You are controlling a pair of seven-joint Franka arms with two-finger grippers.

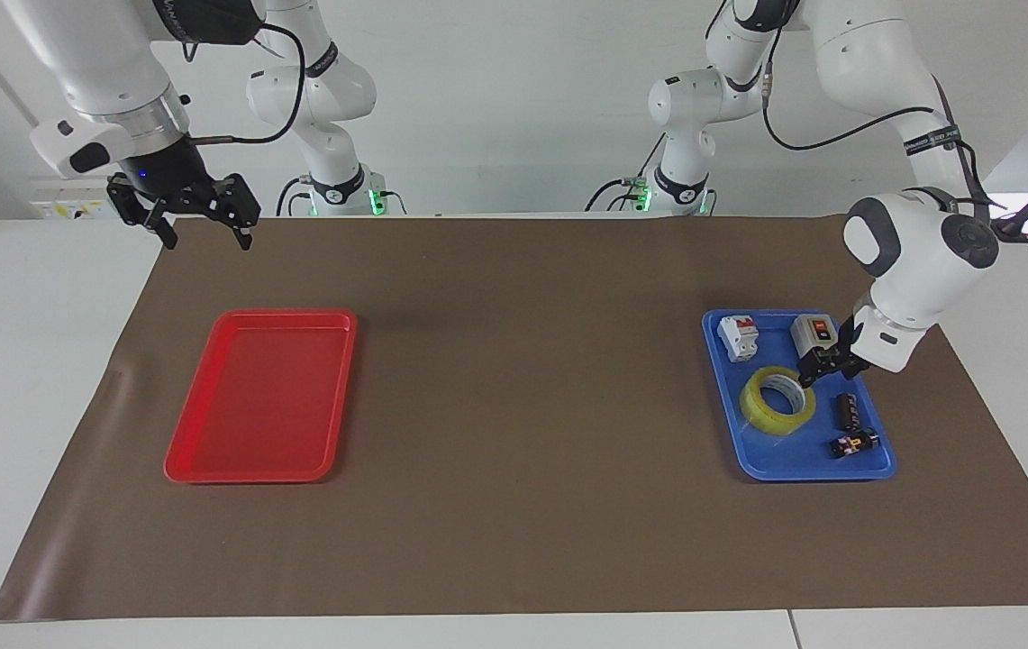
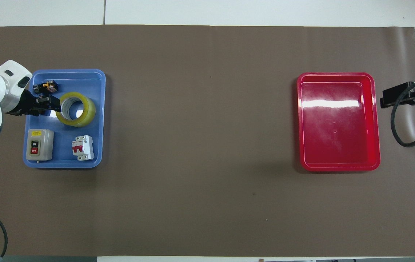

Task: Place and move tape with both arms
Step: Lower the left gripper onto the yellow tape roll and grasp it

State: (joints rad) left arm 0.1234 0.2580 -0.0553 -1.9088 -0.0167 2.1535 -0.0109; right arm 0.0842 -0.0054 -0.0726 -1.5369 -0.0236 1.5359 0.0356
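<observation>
The tape (image 1: 777, 400), a yellow translucent roll with a pale core, lies flat in the blue tray (image 1: 770, 461) at the left arm's end of the table; it also shows in the overhead view (image 2: 75, 109). My left gripper (image 1: 826, 365) is open and low over the blue tray (image 2: 96, 145), right beside the tape's rim; I cannot tell whether it touches. In the overhead view the left gripper (image 2: 48, 104) is next to the roll. My right gripper (image 1: 204, 222) is open and empty, waiting up in the air over the mat's edge near the red tray (image 1: 261, 397).
The blue tray also holds a grey on/off switch box (image 2: 39, 144), a white circuit breaker (image 2: 82, 147) and two small black parts (image 1: 849, 410) (image 1: 854, 443). The red tray (image 2: 338, 120) holds nothing. The white bases of my two arms (image 1: 324, 108) stand at the robots' end.
</observation>
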